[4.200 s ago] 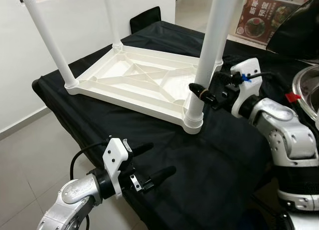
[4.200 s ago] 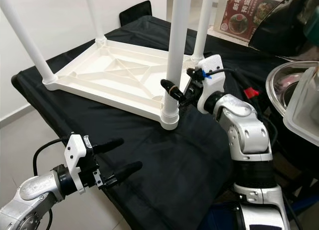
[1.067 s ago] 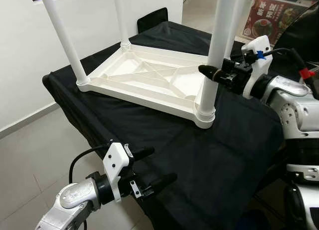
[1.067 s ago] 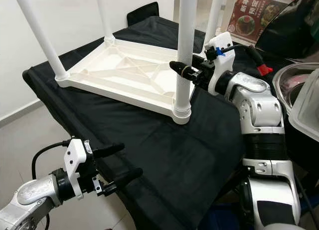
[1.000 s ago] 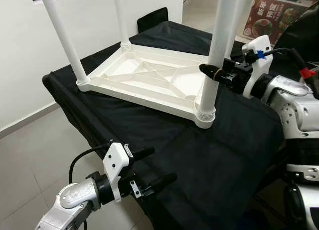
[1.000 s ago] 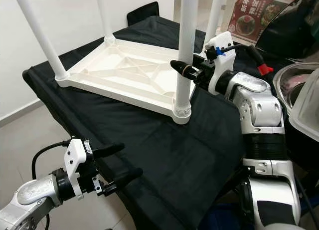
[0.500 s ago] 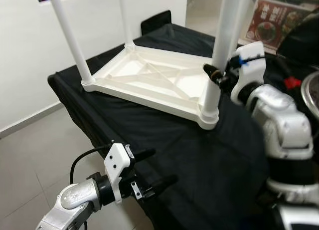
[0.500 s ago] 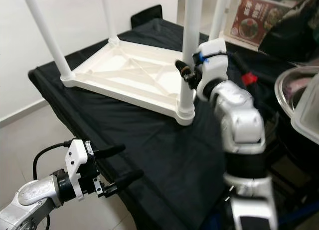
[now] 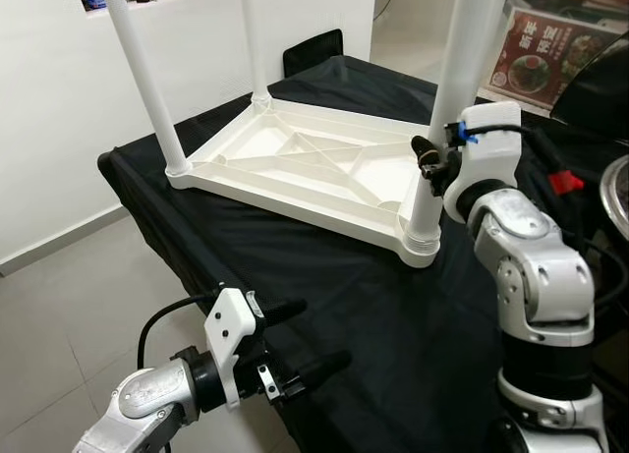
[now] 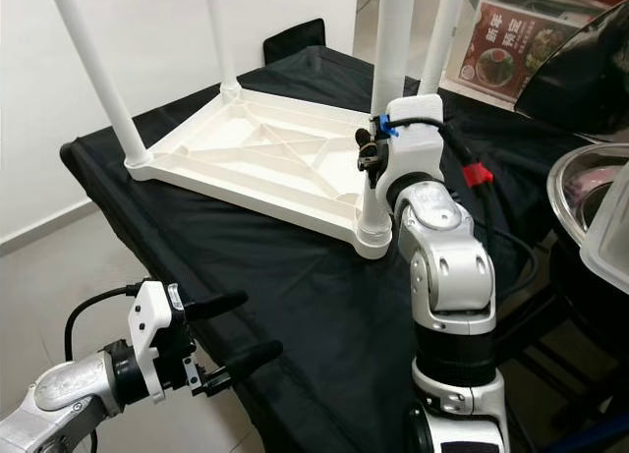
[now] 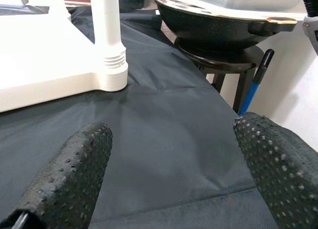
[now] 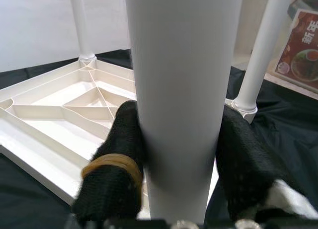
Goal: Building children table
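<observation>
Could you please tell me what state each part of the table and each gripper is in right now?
Tabletop: upside down on the black cloth.
Near leg: upright in its corner socket.
Right gripper: shut on the near leg.
Left gripper: open, low at the cloth's edge, holding nothing.

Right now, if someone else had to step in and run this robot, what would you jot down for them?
Right gripper: shut on the near-right table leg, a black finger on each side of it.
Left gripper: open, holding nothing, low by the front edge of the black-draped work table.
White children's table top: lies upside down on the cloth.
Done: four legs stand in its corner sockets.
Left: whether the held leg is fully seated cannot be told; probably check that, then release and turn the table upright.
</observation>
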Robot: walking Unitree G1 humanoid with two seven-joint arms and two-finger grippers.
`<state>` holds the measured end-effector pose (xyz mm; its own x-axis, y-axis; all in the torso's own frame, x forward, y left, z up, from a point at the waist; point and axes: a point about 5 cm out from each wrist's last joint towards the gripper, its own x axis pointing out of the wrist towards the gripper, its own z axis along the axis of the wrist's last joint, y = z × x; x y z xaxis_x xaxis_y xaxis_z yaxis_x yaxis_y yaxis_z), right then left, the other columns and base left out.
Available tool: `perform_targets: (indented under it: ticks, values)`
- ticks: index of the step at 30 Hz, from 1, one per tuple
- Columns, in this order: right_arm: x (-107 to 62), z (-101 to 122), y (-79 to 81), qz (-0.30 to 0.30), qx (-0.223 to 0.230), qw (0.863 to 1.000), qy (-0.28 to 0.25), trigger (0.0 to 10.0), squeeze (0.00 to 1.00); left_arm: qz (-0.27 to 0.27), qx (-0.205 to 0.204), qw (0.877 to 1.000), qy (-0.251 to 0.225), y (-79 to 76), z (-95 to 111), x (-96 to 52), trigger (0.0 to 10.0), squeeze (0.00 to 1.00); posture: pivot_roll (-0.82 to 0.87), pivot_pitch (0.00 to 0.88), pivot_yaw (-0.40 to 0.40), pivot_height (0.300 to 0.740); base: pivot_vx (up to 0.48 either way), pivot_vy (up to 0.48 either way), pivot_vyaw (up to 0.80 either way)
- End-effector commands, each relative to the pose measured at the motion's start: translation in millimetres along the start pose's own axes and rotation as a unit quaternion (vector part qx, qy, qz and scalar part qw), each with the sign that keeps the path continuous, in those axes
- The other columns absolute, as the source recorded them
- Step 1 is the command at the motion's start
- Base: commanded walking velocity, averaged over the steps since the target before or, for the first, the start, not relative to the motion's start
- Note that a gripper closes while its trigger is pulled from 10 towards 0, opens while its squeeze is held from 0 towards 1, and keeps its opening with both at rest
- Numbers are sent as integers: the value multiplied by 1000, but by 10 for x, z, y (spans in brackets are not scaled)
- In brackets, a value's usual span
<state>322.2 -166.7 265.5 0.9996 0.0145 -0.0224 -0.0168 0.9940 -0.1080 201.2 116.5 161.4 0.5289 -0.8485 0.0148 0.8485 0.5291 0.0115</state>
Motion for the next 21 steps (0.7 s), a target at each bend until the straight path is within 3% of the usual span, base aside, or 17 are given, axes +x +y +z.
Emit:
perform_targets:
  ticks: [1,9,12,13,15,16,21]
  values:
    - [6,-204,-48,-17,39,998,57,10000,1000,-6,3,1000,5,-26,10,-10,10000,0,-31,116,5,740,0,0,0]
    - [55,-73,-81,24,70,997,30,10000,1000,-8,2,1000,6,-33,9,-13,10000,0,-27,121,8,740,0,0,0]
    - [156,-26,-251,134,103,986,11,10000,1000,-10,2,1000,8,-37,9,-19,10000,0,-28,125,6,740,0,0,0]
    - [170,1,-301,178,93,980,2,10000,1000,-11,2,1000,8,-38,10,-19,10000,0,-25,125,7,740,0,0,0]
    - [170,1,-301,178,93,980,2,10000,1000,-11,2,1000,8,-38,10,-19,10000,0,-25,125,7,740,0,0,0]
    - [144,26,-292,233,93,968,-1,10000,1000,-11,2,1000,8,-41,9,-20,10000,0,-29,127,6,740,0,0,0]
    - [152,33,-315,282,58,958,-2,10000,1000,-12,1,1000,8,-48,7,-14,10000,0,-23,123,3,740,0,0,0]
